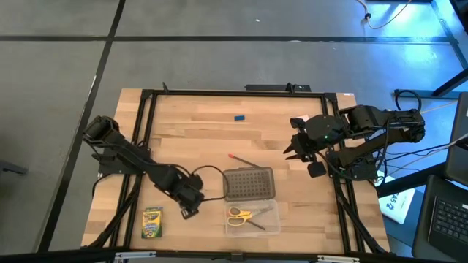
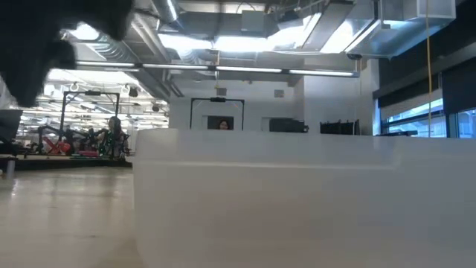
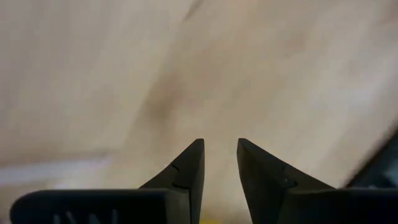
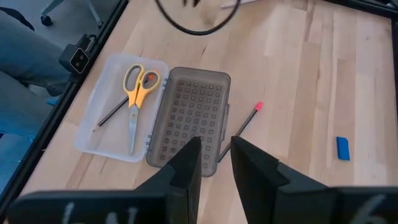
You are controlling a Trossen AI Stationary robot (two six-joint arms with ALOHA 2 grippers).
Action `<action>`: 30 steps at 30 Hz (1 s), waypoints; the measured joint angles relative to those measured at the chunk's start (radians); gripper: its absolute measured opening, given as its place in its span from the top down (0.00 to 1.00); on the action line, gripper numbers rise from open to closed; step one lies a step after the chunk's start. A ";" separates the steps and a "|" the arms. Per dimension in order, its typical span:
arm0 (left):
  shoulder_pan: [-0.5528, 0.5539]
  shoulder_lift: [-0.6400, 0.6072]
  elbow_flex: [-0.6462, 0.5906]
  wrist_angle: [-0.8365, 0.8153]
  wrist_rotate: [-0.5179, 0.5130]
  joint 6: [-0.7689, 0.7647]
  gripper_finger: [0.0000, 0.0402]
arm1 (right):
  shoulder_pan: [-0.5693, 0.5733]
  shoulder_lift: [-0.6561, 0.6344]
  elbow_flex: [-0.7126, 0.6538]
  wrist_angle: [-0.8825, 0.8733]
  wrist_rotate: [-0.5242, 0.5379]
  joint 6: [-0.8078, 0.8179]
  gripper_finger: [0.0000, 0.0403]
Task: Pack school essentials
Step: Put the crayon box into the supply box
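Both hands, left hand low, right hand raised.

Grey floor surrounds the wooden surface; behind it, bright ceiling lights and windows.

Light is even and fairly bright from above, and the wooden table shows only soft, short shadows under the arms. At table height, glaring ceiling strip lights wash out the room, and a pale clear case fills the foreground as a milky, featureless blur. The left wrist view is heavily out of focus on the wood beyond its fingers, while the right wrist view is crisp, with the scissors clearly outlined.
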 joint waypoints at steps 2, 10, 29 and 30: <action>-0.003 0.000 0.000 -0.094 0.001 -0.058 0.78 | 0.000 0.000 0.000 0.005 0.000 0.001 0.78; -0.009 0.002 -0.001 -0.234 0.004 -0.059 0.78 | 0.000 0.000 0.000 0.010 0.000 0.003 0.78; -0.247 0.003 -0.001 -0.122 0.214 -0.583 0.78 | 0.000 0.009 0.000 0.010 0.000 0.000 0.78; -0.260 0.003 -0.001 -0.122 0.216 -0.633 0.78 | 0.000 0.009 0.000 0.010 0.000 0.000 0.78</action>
